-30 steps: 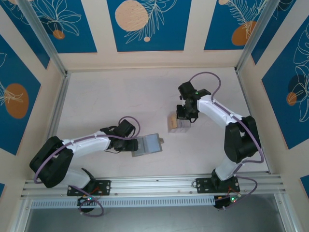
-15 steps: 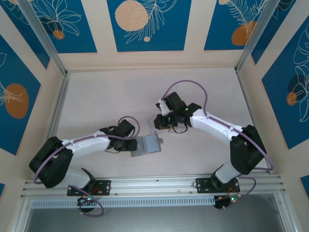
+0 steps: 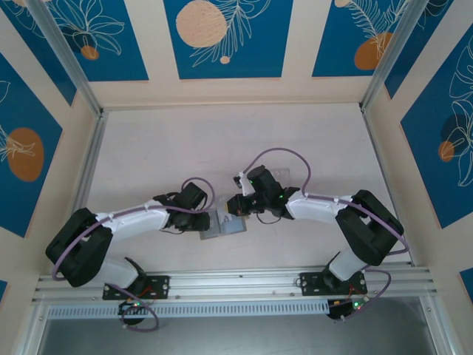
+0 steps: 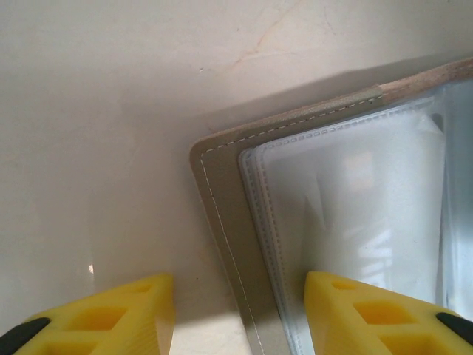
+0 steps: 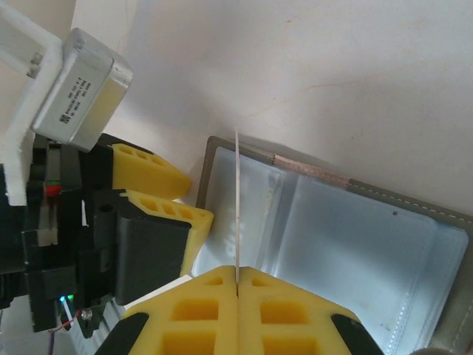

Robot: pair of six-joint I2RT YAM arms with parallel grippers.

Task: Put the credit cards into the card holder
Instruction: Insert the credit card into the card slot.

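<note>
Lying open and flat on the pale tabletop point(image 4: 111, 111), the card holder point(image 3: 222, 228) sits low in the middle of the top view, where the two arms meet. It is grey-tan on the outside, with see-through pockets inside.

In the right wrist view, the holder fills the lower right of the frame. A thin pale credit card point(image 5: 236, 207) stands on its edge over the left half of the holder. It looks like a thin line going up from the bottom middle. The right gripper point(image 5: 236, 285) is clenched on the bottom end of this card, with its yellow fingers pressed together.

In the left wrist view, a corner of the holder fills the right side. The left gripper point(image 4: 238, 285) is at the bottom, with its yellow fingers apart. One is over bare tabletop and one is over a clear pocket. They pinch nothing.
</note>
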